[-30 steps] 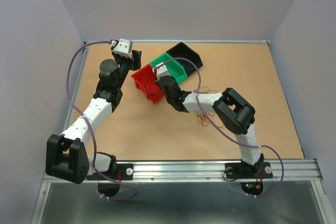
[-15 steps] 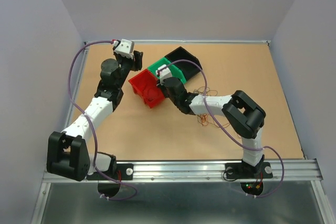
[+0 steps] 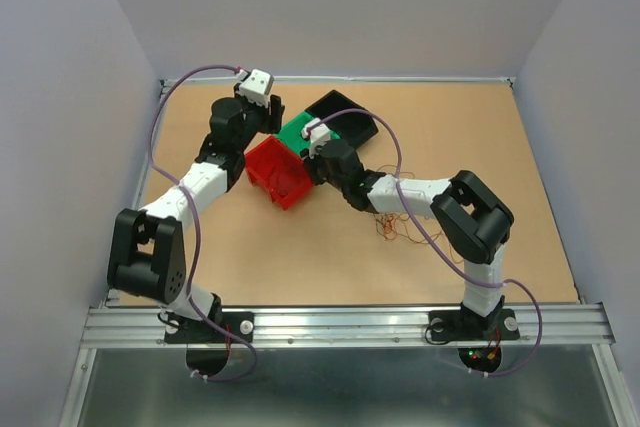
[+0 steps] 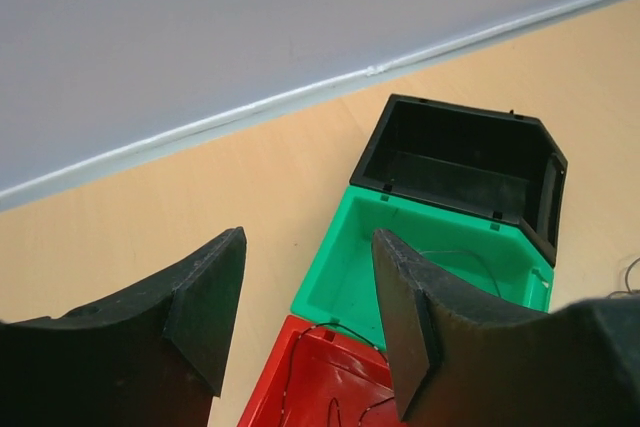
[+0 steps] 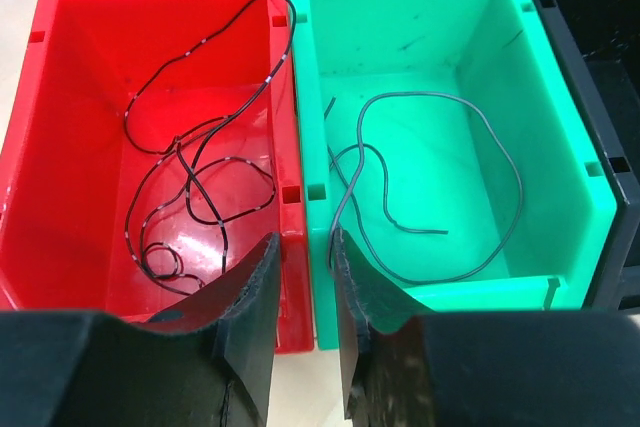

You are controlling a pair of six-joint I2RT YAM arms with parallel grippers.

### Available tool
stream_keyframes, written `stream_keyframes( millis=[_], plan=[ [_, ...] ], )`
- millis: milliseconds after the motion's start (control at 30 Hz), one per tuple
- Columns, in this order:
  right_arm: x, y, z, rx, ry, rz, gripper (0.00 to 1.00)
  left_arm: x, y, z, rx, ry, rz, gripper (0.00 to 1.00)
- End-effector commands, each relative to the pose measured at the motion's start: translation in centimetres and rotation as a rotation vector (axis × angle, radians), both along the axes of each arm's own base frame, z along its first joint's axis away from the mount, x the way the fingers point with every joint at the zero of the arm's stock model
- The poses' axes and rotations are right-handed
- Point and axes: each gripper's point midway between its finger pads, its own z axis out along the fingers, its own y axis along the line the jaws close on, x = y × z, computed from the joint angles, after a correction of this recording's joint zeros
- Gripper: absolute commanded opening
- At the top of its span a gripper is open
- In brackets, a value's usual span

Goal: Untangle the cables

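Right wrist: thin curly cables in glossy red bin.

This is looking like a robotics lab cell: blank walls are boxing in the table, and a rail along the table's near edge is anchoring two arms.

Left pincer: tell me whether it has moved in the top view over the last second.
Yes. The left pincer has shifted right, away from the table at its back-left corner.
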Motion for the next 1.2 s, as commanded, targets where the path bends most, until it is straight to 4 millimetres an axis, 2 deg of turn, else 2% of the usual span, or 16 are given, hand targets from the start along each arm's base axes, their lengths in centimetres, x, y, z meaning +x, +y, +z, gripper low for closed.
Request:
stream_keyframes(
  millis=[0,133,167,233,333,400,533,567,700,833,867,933,967,1033,1133,1167],
  plan=[
    [-0.4,1.0,3.2,0.112,-0.026,0.039,0.0,2.1,-1.2,0.5,0.032,0.012,-0.049,0.65],
    [-0.3,1.1,2.4,0.124,0.013,0.042,0.01,4.0,-2.1,-2.6,0.061,0.117,-0.076,0.63],
    [-0.1,0.9,2.2,0.126,0.027,0.032,0.12,4.4,-2.2,-3.4,0.065,0.143,-0.079,0.62],
    [0.1,0.7,2.0,0.126,0.034,0.022,0.29,4.5,-2.1,-3.9,0.07,0.151,-0.08,0.62],
    [0.2,0.4,2.1,0.13,0.038,0.02,0.4,4.5,-1.9,-3.8,0.073,0.143,-0.071,0.62],
    [-0.1,0.2,2.5,0.139,0.033,0.023,0.52,4.3,-1.6,-3.2,0.071,0.121,-0.06,0.62],
    [-1.0,-0.6,4.5,0.18,0.007,0.026,0.69,3.7,-1.1,-2.1,0.058,0.084,-0.047,0.62],
    [-1.8,-1.3,5.5,0.202,0.001,0.024,0.7,3.5,-1.0,-1.7,0.054,0.072,-0.042,0.62],
    [-2.8,-3.7,6.9,0.229,-0.007,-0.045,0.71,2.7,-0.7,-0.7,0.045,0.033,-0.04,0.62],
    [-2.6,-6.8,5.9,0.15,0.068,-0.203,0.73,1.7,-1.1,0.3,0.042,-0.004,-0.081,0.63],
    [-3.2,-8.0,4.2,0.094,0.131,-0.256,0.73,1.0,-1.7,0.6,0.039,-0.013,-0.125,0.65],
    [-3.5,-11.0,3.0,-0.004,0.182,-0.386,0.73,0.2,-2.5,0.7,0.047,-0.026,-0.189,0.67],
    [-3.9,-11.7,2.7,-0.01,0.198,-0.416,0.73,-0.7,-3.6,0.8,0.042,-0.031,-0.265,0.79],
    [-4.9,-14.1,2.5,-0.033,0.196,-0.482,0.75,-1.4,-4.6,0.7,0.046,-0.035,-0.327,0.9],
    [-5.6,-16.2,3.1,0.001,0.196,-0.55,0.75,-2.3,-5.8,0.3,0.055,-0.036,-0.394,0.93],
    [-6.1,-17.7,3.4,0.015,0.192,-0.598,0.75,-2.5,-6.1,0.2,0.06,-0.038,-0.413,0.94]
  ],
)
